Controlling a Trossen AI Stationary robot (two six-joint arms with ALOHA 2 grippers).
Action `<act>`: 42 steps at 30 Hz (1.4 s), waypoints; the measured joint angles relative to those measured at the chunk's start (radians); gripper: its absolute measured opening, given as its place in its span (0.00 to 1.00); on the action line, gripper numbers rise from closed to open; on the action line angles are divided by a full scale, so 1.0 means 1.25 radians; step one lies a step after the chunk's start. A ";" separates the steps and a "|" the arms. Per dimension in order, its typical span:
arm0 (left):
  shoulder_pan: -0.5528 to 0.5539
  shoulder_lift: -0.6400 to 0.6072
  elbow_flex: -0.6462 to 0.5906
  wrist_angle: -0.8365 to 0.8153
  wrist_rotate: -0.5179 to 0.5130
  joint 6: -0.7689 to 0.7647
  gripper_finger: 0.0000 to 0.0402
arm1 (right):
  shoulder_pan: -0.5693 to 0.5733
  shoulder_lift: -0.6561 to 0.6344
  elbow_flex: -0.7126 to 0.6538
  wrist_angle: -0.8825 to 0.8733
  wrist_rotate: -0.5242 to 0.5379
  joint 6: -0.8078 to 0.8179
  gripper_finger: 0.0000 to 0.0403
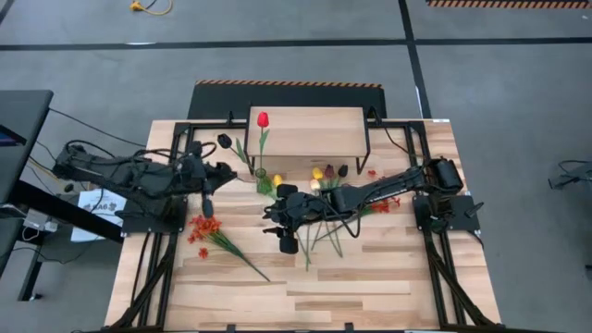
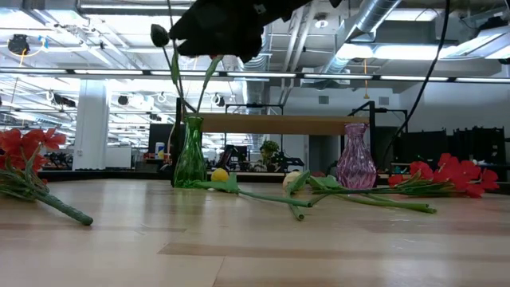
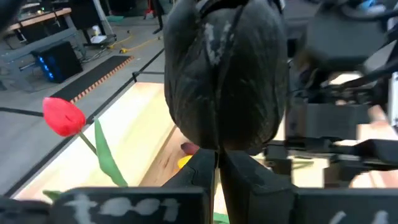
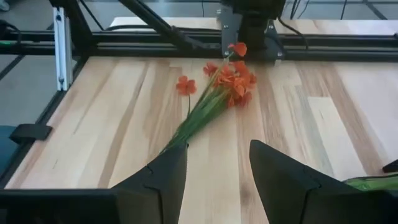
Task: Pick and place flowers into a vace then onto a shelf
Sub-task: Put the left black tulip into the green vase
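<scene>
Left tool (image 3: 216,171) shut on stem of black artificial tulip (image 3: 224,71), raised near green glass vase (image 2: 190,153), presumably for insertion. Right tool (image 4: 214,168) open, empty, facing orange-red blossom spray (image 4: 227,81) on wooden slatted counter (image 1: 370,277), likely next pick.

Black tulip (image 3: 225,74) stem hidden between left hand (image 3: 217,180) fingers

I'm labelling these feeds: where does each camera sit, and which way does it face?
High: overhead, straight down; both arms, shelf.
Low: table height, level; green vase, purple vase.
Left wrist: past shut fingers holding black tulip.
Right wrist: past open fingers; orange spray.
High and left wrist share the red tulip.
</scene>
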 joint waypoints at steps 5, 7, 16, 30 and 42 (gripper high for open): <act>0.071 0.038 0.031 0.001 0.068 0.008 0.00 | 0.000 0.001 0.000 -0.015 0.000 0.006 0.39; 0.095 0.047 0.040 0.002 0.102 0.008 0.00 | 0.000 0.001 0.000 -0.016 0.001 0.007 0.39; 0.139 0.046 0.080 -0.009 0.144 0.008 0.00 | 0.000 0.001 0.000 -0.023 0.001 0.007 0.36; 0.139 0.047 0.109 -0.069 0.152 0.001 0.00 | 0.000 0.002 0.000 -0.035 0.001 0.007 0.35; 0.138 0.048 0.109 -0.079 0.145 0.001 0.00 | 0.000 0.002 0.000 -0.036 0.001 0.007 0.34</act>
